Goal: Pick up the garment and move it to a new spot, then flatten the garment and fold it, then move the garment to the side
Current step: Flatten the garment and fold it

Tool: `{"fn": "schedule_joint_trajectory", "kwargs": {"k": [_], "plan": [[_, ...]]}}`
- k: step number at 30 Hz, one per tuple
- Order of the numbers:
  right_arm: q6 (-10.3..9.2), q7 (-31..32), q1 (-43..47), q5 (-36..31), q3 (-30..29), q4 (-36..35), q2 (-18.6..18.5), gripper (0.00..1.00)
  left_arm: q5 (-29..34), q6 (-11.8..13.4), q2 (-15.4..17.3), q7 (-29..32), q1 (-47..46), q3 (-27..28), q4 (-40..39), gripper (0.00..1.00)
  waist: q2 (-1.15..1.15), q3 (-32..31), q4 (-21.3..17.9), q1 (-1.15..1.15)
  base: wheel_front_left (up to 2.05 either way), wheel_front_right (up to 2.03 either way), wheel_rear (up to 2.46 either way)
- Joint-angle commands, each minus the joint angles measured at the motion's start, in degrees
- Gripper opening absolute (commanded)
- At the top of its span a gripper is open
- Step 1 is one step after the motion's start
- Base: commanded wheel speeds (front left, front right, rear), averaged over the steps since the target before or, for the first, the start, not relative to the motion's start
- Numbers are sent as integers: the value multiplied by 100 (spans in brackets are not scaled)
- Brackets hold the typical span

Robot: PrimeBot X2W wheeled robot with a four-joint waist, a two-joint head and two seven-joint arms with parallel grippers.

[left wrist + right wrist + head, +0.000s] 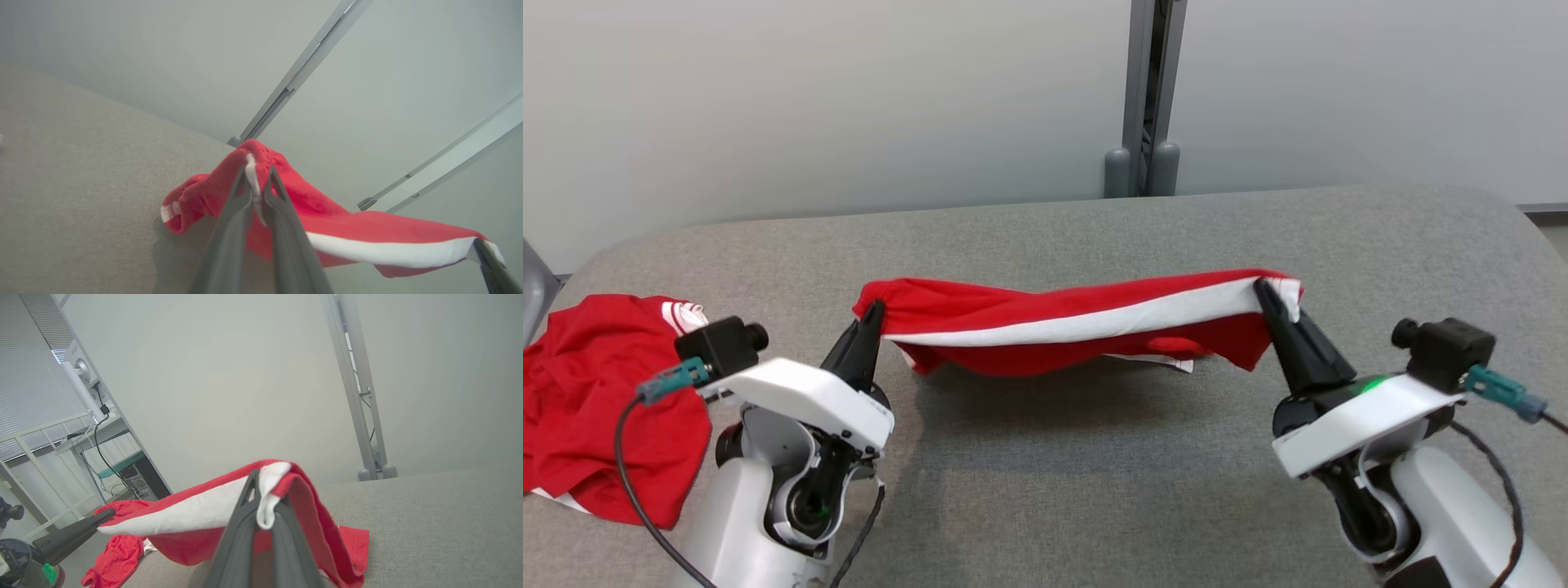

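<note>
**Red garment hangs stretched over table**

Head view: left gripper (874,309) and right gripper (1262,287) each pinch one end of the garment (1078,322), held above the table's (1094,474) middle. Left wrist view: fingers clamped on white trim. Right wrist view: likewise. Even tension while lowering should lay it flat.

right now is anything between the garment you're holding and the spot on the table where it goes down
Nothing visible. The garment hangs stretched between the left gripper and right gripper, and nothing lies on the table below it. A second red garment lies at the table's left end, away from that spot.
</note>
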Motion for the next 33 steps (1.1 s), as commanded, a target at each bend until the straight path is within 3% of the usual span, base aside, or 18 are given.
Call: {"fn": "schedule_joint_trajectory", "kwargs": {"k": [1, 7, 8, 13, 21, 23, 28, 33], "plan": [[-2, 87, 11, -44, -146, -91, -30, 0, -104, 88, 36, 109, 86, 28, -242, 1, 0, -38, 22, 0, 0, 0, 0], [-2, 613, 43, -204, -1051, -720, 101, 0, -897, 737, 22, 928, 164, 128, -1562, 0, 0, -61, 35, 0, 0, 0, 0], [-2, 613, 43, -204, -1051, -720, 101, 0, -897, 737, 22, 928, 164, 128, -1562, 0, 0, -61, 35, 0, 0, 0, 0], [-2, 1351, -198, -551, -1600, -1198, 229, 0, -1367, 1518, 19, 1453, -239, 168, -2274, 0, 0, 127, -10, 0, 0, 0, 0], [-2, 2369, -1604, -1095, -2040, -1363, 531, 0, -1508, 2406, 120, 2090, -1874, 342, -1963, 0, 0, 1106, -132, 0, 0, 0, 0], [-2, 2542, -2117, -1165, -2039, -1177, 592, 0, -1469, 2507, 194, 2220, -2391, 341, -1674, 0, 0, 1421, -174, 0, 0, 0, 0], [-3, 2558, -3685, -1609, -2296, -261, 661, 0, -1193, 2451, 432, 2226, -3876, 232, -799, 0, 0, 2254, -265, 0, 0, 0, 0], [-10, 1766, -5203, -2251, -2618, 794, 816, 0, -902, 2024, 486, 1563, -5425, 271, 135, 0, 0, 2915, -333, 0, 0, 0, 0]]}}
